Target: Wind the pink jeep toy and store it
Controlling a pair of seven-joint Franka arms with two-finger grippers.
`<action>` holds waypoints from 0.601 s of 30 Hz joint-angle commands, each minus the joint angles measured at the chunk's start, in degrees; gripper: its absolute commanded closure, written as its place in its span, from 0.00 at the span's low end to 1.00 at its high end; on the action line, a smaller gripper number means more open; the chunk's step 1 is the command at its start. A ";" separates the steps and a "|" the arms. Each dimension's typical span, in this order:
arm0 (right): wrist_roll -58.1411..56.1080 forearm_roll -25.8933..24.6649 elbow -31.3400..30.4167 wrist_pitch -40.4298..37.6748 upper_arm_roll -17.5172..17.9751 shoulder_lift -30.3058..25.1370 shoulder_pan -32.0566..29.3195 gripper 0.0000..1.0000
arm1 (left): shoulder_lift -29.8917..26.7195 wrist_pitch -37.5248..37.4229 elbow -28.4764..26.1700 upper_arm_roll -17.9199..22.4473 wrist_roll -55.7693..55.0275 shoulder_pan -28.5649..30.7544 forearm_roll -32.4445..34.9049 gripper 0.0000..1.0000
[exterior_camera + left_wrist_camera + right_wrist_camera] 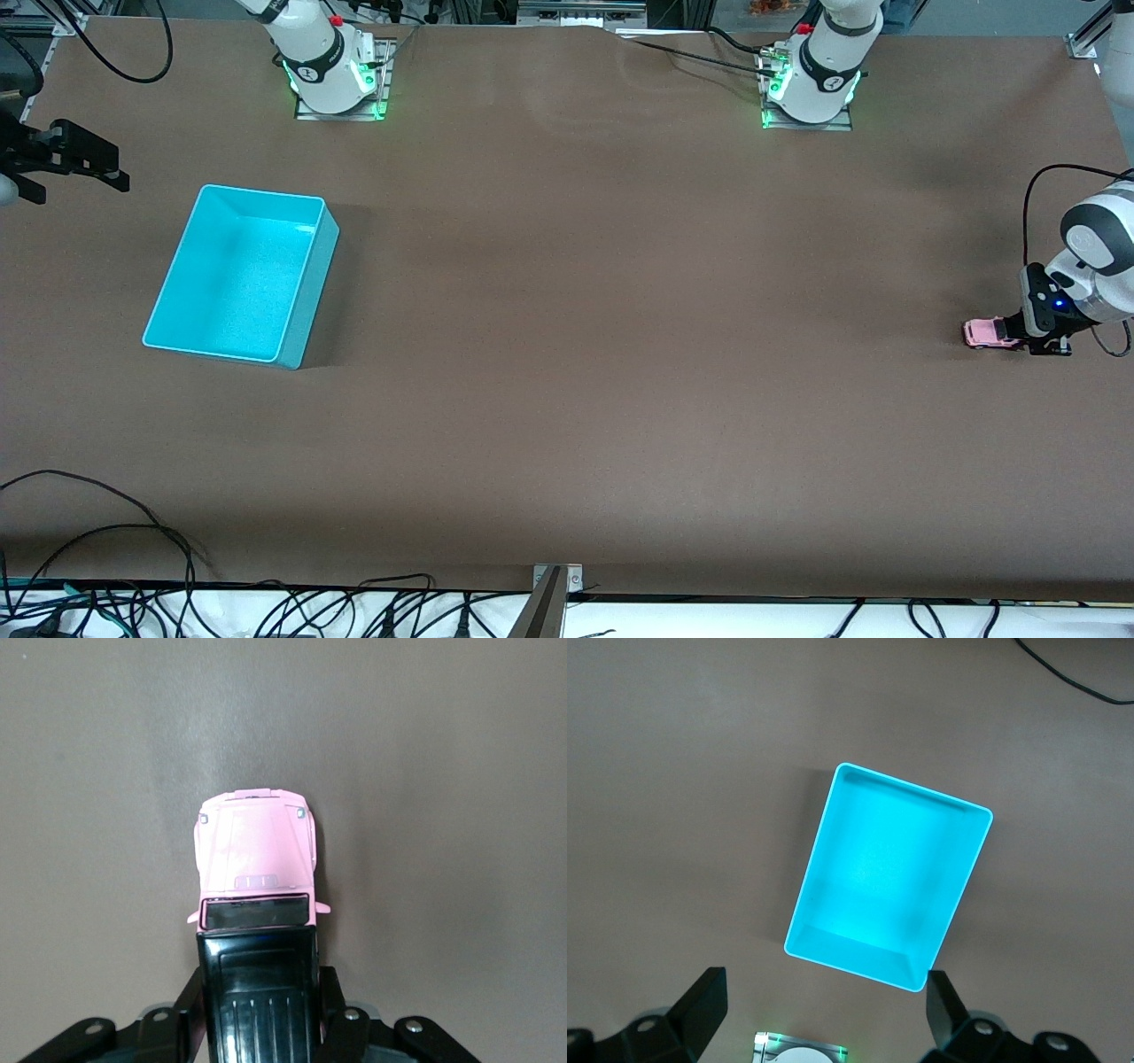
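The pink jeep toy [983, 332] sits on the brown table [567, 354] at my left arm's end, well apart from the turquoise bin [241, 275] at my right arm's end. From the front camera, my left gripper [1010, 335] is down at table level against the jeep's rear, the pink nose poking out toward the bin's end of the table. My right gripper [53, 164] hangs up in the air near the table's edge, past the bin, and waits.

In the left wrist view, my fingers [332, 1001] are clamped on the two sides of the jeep's [257, 895] black rear roof, so I have the car by its back half, with the pink hood free ahead of them. It looks like light, hard plastic: stiff enough to pinch firmly, but smooth, so I judge it could slip or twist if I drag it back to wind it. The flat side walls above the wheels seem the right place to hold.

In the right wrist view, my right gripper [824, 1005] has its jaws spread wide and holds nothing; the bin [889, 875] lies empty below it.
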 commanded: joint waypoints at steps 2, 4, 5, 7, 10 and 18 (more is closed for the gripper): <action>0.57 0.31 0.97 -0.82 0.04 0.22 -0.08 0.00 | 4.06 0.48 1.64 -0.06 2.52 1.52 1.16 1.00; 0.57 0.31 0.97 -0.82 0.04 0.22 -0.08 0.00 | 4.15 0.48 1.99 -0.06 3.40 1.96 1.07 1.00; 0.57 0.31 0.97 -0.82 0.04 0.22 -0.08 0.00 | 4.33 0.48 2.34 -0.06 3.75 2.13 1.07 1.00; 0.57 0.31 0.97 -0.91 0.04 0.22 -0.08 0.00 | 4.50 0.48 2.52 -0.06 4.10 2.22 1.07 1.00; 0.57 0.31 0.97 -0.82 0.04 0.22 0.01 0.00 | 4.50 0.48 2.96 -0.06 4.46 2.31 1.07 1.00; 0.57 0.31 0.97 -0.74 0.04 0.22 0.01 0.00 | 4.50 0.31 3.31 -0.06 4.46 2.66 0.81 0.52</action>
